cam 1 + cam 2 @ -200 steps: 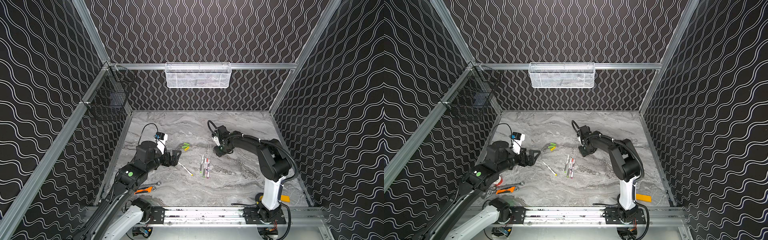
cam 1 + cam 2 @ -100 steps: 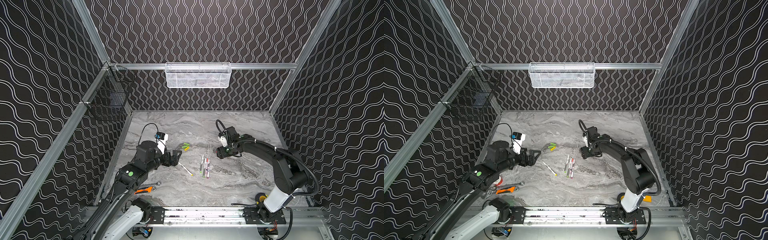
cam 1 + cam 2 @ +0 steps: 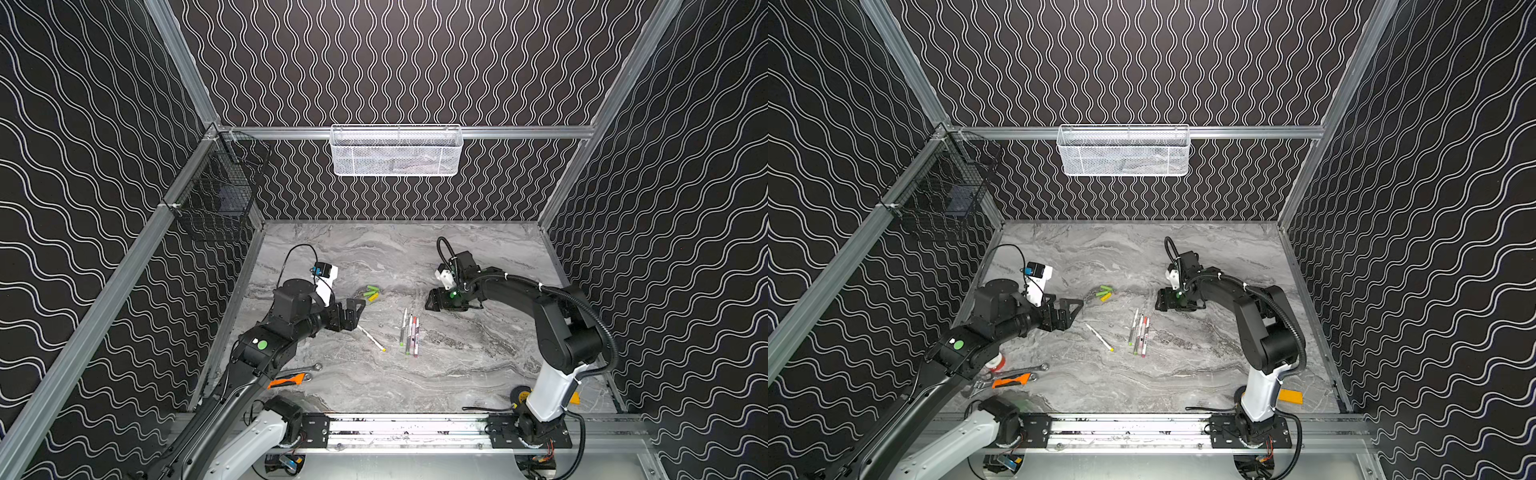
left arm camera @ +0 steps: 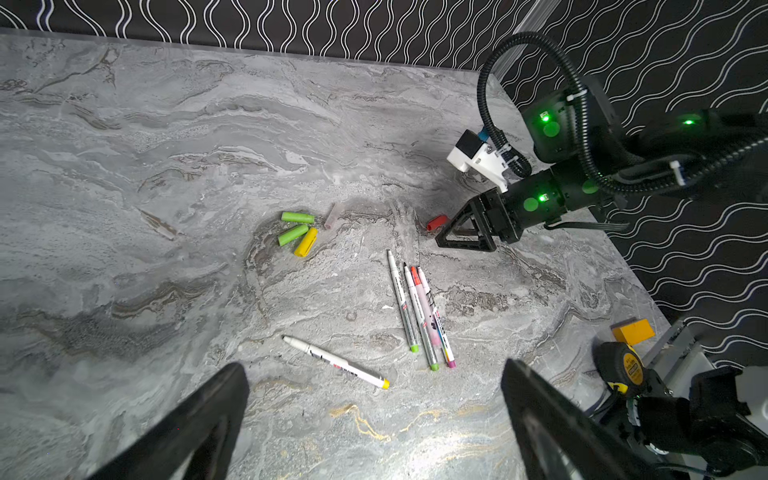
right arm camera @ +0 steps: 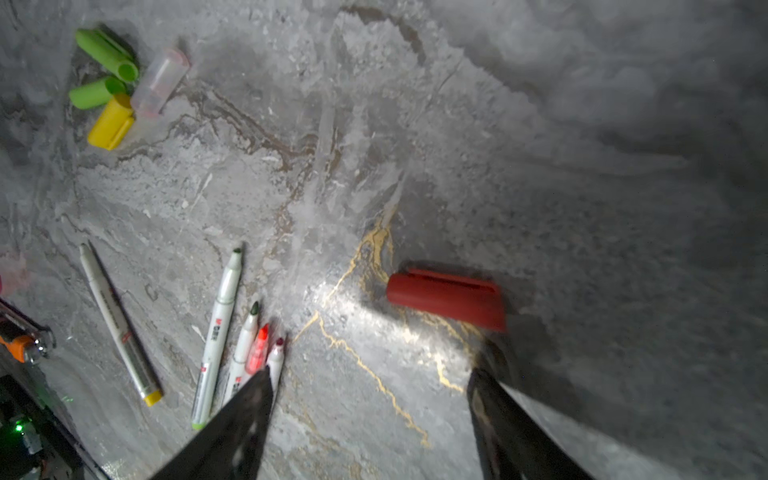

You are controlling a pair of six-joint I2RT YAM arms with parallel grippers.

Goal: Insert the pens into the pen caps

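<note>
Since one second ago, the right arm has shifted its elbow slightly rightward, and the right gripper (image 5: 370, 376) has widened its jaws. It is now released, holds nothing, and has its tips low over the marble tabletop (image 3: 457, 374). A red cap (image 5: 446, 301) lies flat just beyond those tips; contact with the nearer finger cannot be told. The left gripper (image 4: 372, 370) has not moved, its jaws spread wide and empty. Four uncapped pens (image 4: 419, 316) lie side by side mid-table between the grippers. A fifth pen (image 4: 336, 361) with a yellow end lies apart, nearer the left gripper. Two green caps (image 4: 297, 217), a yellow cap (image 4: 306, 242) and a clear cap (image 4: 332, 215) cluster farther back. All these sit well apart from the table edges, with bare marble behind the cluster up to the back wall. A wrench (image 3: 1025, 369) and an orange-handled tool (image 3: 1011, 380) lie near the front edge beside the left arm.
</note>
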